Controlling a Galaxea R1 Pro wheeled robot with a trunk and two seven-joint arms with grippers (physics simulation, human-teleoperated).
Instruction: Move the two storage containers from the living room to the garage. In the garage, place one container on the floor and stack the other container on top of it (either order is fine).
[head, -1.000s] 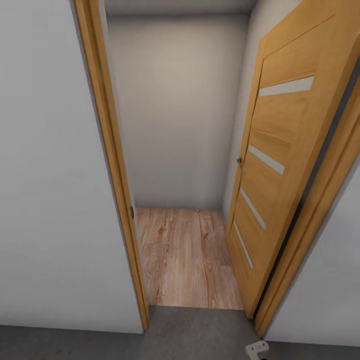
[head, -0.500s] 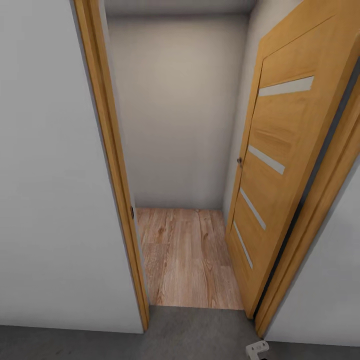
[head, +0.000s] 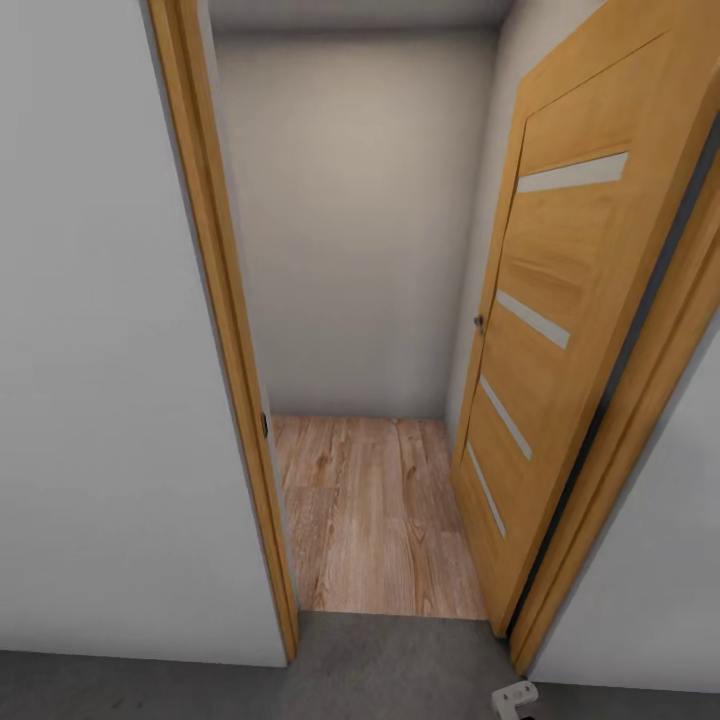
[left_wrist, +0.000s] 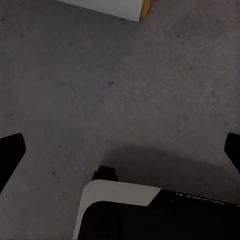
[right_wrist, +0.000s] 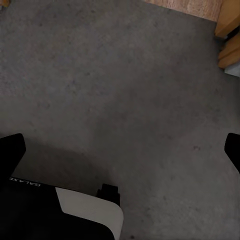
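Head view: an open doorway faced the robot. The wooden door (head: 560, 340), with pale horizontal glazed strips, stood swung inward against the right side. The left door frame (head: 225, 330) bordered a white wall (head: 100, 380) on the near left. Beyond the threshold lay a narrow strip of light wood-plank flooring (head: 375, 510), closed at the far end by a plain beige wall (head: 350, 220). On the near side ran the dark grey concrete floor (head: 390, 665). A small white robot part (head: 515, 697) showed at the near right edge. Passage room was limited to the gap between frame and door.

Left wrist view: the left pincer (left_wrist: 120, 150) hung released, its dark fingertips (left_wrist: 11, 150) spread to either side, nothing between them, above bare concrete. A corner of white wall and wooden frame sat at the far edge.

Right wrist view: the right pincer (right_wrist: 125, 147) likewise released and empty over concrete, with the wooden frame foot (right_wrist: 229, 35) and plank edge beyond.

The storage containers could not be located in these views.
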